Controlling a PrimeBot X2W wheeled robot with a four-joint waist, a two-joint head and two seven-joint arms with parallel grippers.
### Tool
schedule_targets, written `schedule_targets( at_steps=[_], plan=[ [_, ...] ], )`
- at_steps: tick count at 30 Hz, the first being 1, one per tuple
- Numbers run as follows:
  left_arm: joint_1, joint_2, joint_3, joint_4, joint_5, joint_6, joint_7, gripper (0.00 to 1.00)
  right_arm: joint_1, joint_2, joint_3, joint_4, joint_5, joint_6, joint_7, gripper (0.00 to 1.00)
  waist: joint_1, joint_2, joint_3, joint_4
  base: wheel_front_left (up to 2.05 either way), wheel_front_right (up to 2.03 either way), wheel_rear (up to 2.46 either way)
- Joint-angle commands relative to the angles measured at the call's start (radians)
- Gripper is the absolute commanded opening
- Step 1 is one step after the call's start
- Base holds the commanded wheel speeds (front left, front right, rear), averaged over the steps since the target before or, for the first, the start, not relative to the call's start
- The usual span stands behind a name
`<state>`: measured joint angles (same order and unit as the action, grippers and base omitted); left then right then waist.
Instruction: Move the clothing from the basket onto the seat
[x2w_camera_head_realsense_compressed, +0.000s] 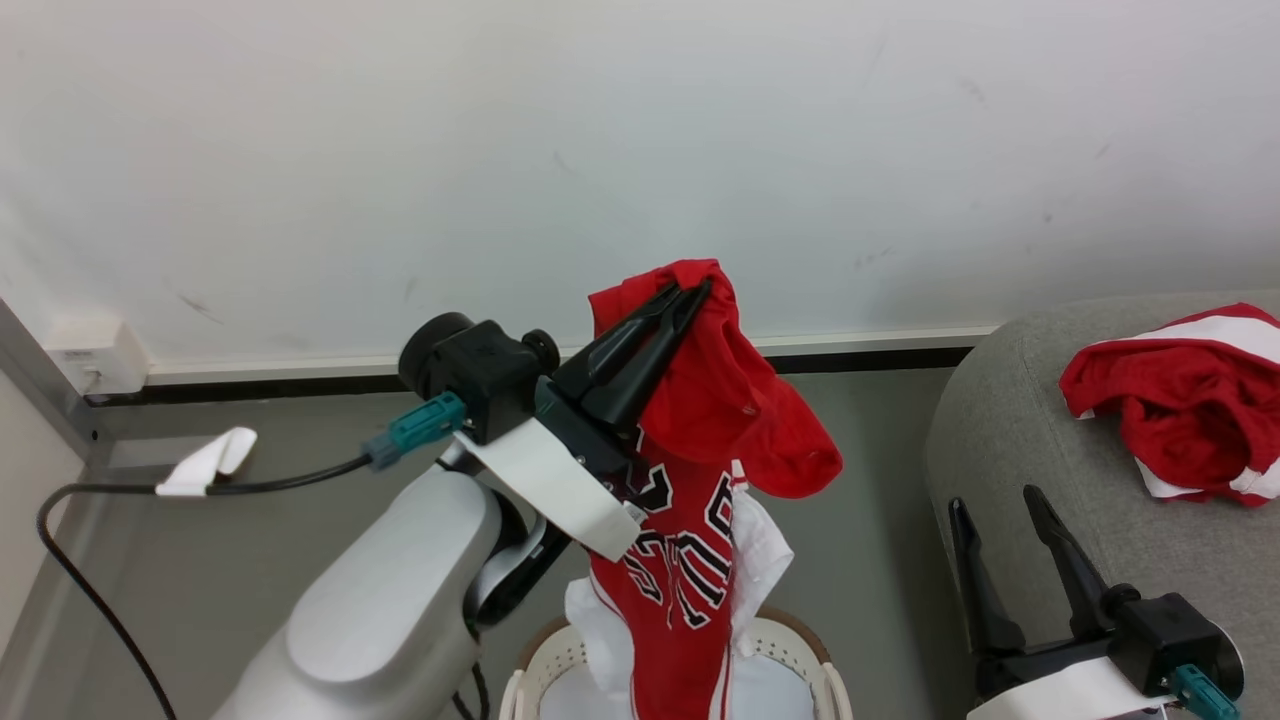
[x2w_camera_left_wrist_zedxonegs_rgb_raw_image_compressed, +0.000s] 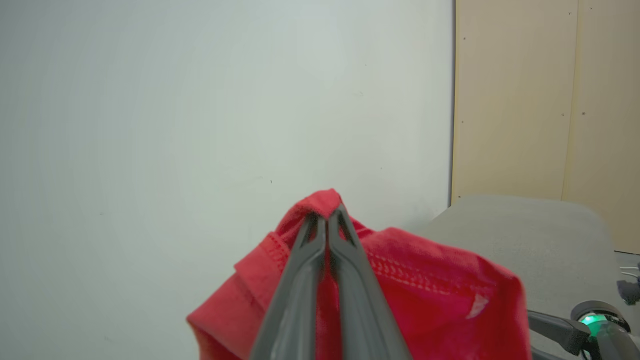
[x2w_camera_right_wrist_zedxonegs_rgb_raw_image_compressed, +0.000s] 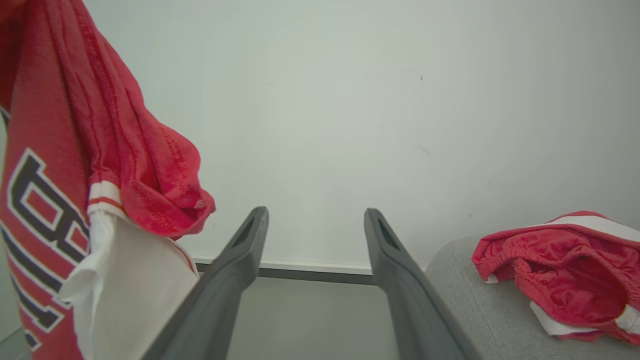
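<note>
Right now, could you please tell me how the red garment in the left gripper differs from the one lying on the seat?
The held garment hangs long from the shut left gripper, its lower end reaching the basket; the other garment lies crumpled on the seat. The held garment shows black-and-white lettering; the other garment shows none. Both are red with white trim.

bright, even, soft-shadowed indoor light

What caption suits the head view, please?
Left jaws shut on a red jersey over the basket; another red garment on the seat.
</note>
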<state>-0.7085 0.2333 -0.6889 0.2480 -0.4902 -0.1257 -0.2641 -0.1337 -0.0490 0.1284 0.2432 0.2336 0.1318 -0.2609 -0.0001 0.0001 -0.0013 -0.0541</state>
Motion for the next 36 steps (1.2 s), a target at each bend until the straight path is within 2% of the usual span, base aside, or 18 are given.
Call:
schedule_targets(
  at_steps=[1, 11, 19, 27, 36],
  plan=[
    [-0.002, 0.001, 0.006, -0.003, 0.016, -0.001, 0.0, 0.0, 0.002, 0.0, 0.005, 0.0, 0.004, -0.002, -0.002, 1.0, 0.0001, -0.0001, 0.001, 0.0, 0.0, 0.0, 0.0],
    [0.014, -0.006, 0.031, 0.008, 0.026, -0.004, 0.0, 0.0, -0.017, 0.0, 0.069, 0.0, 0.024, -0.002, -0.002, 1.0, 0.0001, -0.0001, 0.007, 0.004, 0.0, 0.0, 0.0],
    [0.014, -0.025, 0.031, 0.015, 0.025, -0.005, 0.0, 0.0, -0.036, -0.016, 0.193, 0.014, 0.051, -0.002, -0.002, 1.0, 0.0001, -0.0001, 0.006, 0.014, 0.0, 0.0, 0.0],
    [-0.003, -0.05, 0.005, 0.02, 0.008, -0.004, 0.0, 0.0, -0.109, -0.062, 0.39, 0.152, 0.138, -0.002, -0.002, 1.0, 0.0001, -0.0001, -0.001, 0.06, 0.0, 0.0, 0.0],
    [-0.024, -0.066, -0.051, 0.009, -0.007, -0.005, 0.0, 0.0, -0.206, -0.045, 0.559, 0.302, 0.242, -0.002, -0.002, 1.0, 0.0001, -0.0001, -0.008, 0.144, 0.0, 0.0, 0.0]
  ],
)
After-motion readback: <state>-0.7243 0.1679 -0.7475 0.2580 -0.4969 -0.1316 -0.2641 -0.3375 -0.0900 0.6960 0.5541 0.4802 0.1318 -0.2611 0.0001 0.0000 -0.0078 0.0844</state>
